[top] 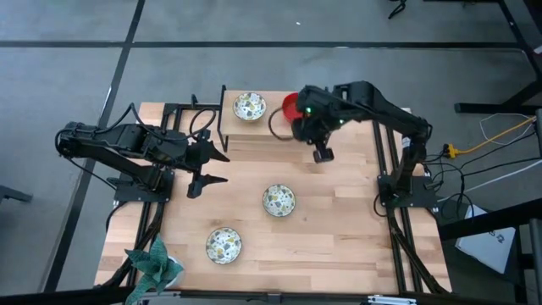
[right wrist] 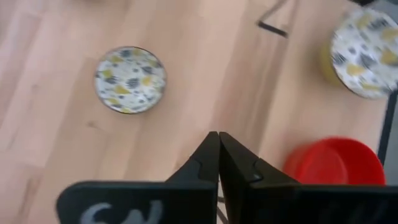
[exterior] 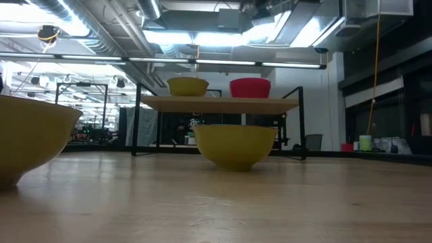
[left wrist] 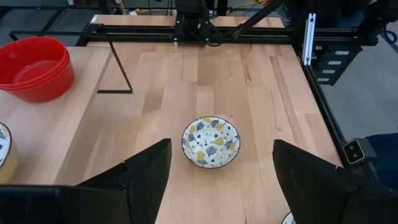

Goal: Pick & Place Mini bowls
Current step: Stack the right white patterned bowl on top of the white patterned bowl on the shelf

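Observation:
A stack of red mini bowls stands on a low wooden shelf at the table's far edge. Beside it on the shelf stands a white patterned mini bowl. Two more patterned bowls rest on their bases on the table, one at the middle and one nearer the front. My right gripper hangs shut and empty above the table, just right of and nearer than the red stack. My left gripper is open at the left, pointing at the middle bowl.
A teal leafy object lies at the near left corner. The shelf's black frame legs stand on the table's far part. Bare wood lies at the table's right, between the middle bowl and the right arm's base.

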You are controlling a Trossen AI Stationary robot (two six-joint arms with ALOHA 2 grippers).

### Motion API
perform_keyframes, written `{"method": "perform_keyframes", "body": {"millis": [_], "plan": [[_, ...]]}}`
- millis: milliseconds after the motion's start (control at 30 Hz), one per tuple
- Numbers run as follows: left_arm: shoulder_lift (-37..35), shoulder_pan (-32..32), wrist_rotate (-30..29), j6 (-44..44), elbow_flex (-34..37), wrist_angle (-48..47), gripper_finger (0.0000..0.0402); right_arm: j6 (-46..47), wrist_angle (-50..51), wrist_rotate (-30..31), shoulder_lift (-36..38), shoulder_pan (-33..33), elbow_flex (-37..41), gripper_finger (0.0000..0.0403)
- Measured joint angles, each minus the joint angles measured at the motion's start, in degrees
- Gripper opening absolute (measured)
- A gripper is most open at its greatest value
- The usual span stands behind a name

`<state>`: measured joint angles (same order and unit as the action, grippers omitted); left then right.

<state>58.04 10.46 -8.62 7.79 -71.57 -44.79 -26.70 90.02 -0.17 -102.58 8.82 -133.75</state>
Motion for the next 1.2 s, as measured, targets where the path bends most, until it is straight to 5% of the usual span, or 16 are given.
{"method": "perform_keyframes", "body": {"millis": [800, 1200], "plan": [[7.18, 4.01, -0.66, -2.22, 0.00, 0.05, 0.0271, 14.39, 0.00, 0.09, 2.93, -21.43, 0.00, 0.0007], [16.11, 5.31, -3.93, -11.96, 0.00, 0.54, 0.0271, 16.63, -0.01, 0.14, 3.06, -24.41, 0.00, 0.0007]]}}
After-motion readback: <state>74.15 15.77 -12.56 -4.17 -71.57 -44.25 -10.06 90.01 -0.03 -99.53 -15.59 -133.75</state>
